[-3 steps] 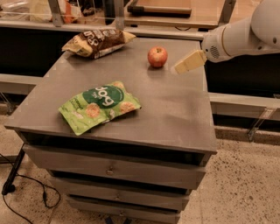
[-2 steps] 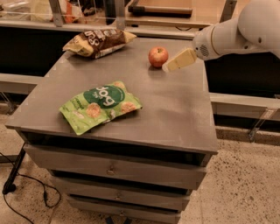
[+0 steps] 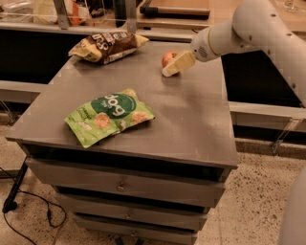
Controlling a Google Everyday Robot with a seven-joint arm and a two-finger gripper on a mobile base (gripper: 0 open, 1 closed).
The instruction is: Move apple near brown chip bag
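The small red apple (image 3: pixel 167 58) sits on the grey cabinet top (image 3: pixel 191 119) toward the far right. My gripper (image 3: pixel 171 68) reaches in from the right on a white arm; its pale fingers (image 3: pixel 178 64) lie right in front of the apple and cover part of it. The brown chip bag (image 3: pixel 106 46) lies crinkled at the far left corner of the top, well to the left of the apple.
A green snack bag (image 3: pixel 109 115) with a round dark green logo lies on the front left of the top. The cabinet has drawers (image 3: pixel 124 184) below. A counter with clutter (image 3: pixel 86 9) runs behind. A cable (image 3: pixel 33 210) lies on the floor at the left.
My gripper has moved left toward the apple, from about a hand's width to its right to above and in front of it. The apple and both bags have not moved.
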